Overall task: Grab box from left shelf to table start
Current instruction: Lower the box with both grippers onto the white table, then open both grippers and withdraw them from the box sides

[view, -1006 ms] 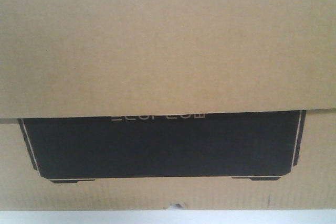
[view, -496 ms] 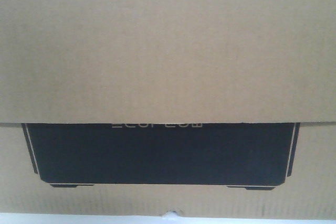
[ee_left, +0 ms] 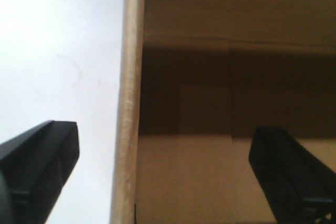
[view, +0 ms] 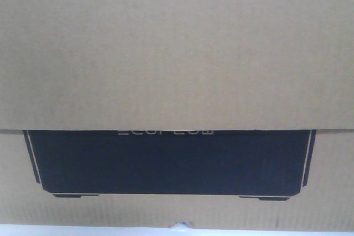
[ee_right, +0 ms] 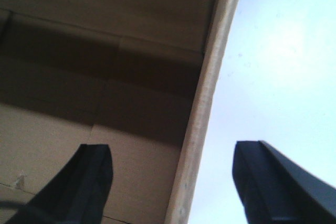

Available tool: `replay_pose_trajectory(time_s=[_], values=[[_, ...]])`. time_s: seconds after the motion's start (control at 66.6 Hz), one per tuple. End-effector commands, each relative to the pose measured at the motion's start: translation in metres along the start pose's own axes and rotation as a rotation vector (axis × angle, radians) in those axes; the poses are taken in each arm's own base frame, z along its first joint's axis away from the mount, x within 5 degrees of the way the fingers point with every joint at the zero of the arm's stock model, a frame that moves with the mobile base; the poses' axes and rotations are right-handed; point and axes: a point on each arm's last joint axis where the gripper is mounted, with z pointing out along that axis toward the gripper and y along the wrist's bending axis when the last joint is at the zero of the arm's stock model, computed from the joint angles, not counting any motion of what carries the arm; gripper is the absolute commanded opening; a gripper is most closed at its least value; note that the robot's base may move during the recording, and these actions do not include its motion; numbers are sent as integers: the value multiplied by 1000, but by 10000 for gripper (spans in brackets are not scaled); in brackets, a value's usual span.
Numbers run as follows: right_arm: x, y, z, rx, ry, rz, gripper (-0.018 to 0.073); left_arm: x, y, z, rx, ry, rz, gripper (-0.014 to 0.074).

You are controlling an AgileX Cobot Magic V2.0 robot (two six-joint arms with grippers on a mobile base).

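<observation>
The brown cardboard box (view: 177,53) fills the front view, and a flap covers the top of its black panel (view: 166,164) and half of the pale lettering. It rests on the white table (view: 83,230). My left gripper (ee_left: 165,132) is open and straddles the box's left wall (ee_left: 128,103), one finger (ee_left: 39,156) over the table and the other (ee_left: 286,166) inside the box. My right gripper (ee_right: 173,151) is open and straddles the right wall (ee_right: 207,93) in the same way. Neither touches the wall. The left shelf is out of view.
The white table shows beside the box in the left wrist view (ee_left: 58,51) and the right wrist view (ee_right: 278,66). The box hides everything behind it in the front view.
A second ago the box sat slightly higher in the front view; it has sunk a little, and the white strip below it is narrower. It has been still for the last half second.
</observation>
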Motion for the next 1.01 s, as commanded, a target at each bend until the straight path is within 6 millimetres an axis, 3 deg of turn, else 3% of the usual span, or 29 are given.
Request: replay_pose_trajectory(time_s=[0.0, 0.09, 0.225, 0.33, 0.376, 0.481, 0.541, 0.736, 0.991], values=[[-7, 3, -37, 9, -178, -14, 571, -13, -3, -46, 3, -148, 22, 560], [1, 7, -64, 9, -257, -23, 532, -9, -2, -76, 2, -191, 37, 556], [17, 11, -100, 9, -366, -35, 306, 10, 0, -125, 16, -316, 43, 459], [33, 14, -123, 11, -447, -44, 122, 33, 4, -156, 16, -411, 50, 308], [44, 14, -130, 12, -482, -46, 51, 46, 7, -167, 13, -449, 53, 205], [69, 15, -134, 14, -533, -47, 57, 77, 13, -181, 8, -521, 60, -3], [85, 14, -131, 16, -557, -46, 57, 93, 17, -181, -1, -550, 66, -113], [147, 11, -113, 28, -659, -55, 57, 150, 28, -173, 14, -719, 81, -99], [196, 8, -94, 36, -818, -55, 57, 198, 35, -143, 46, -929, 111, -99]])
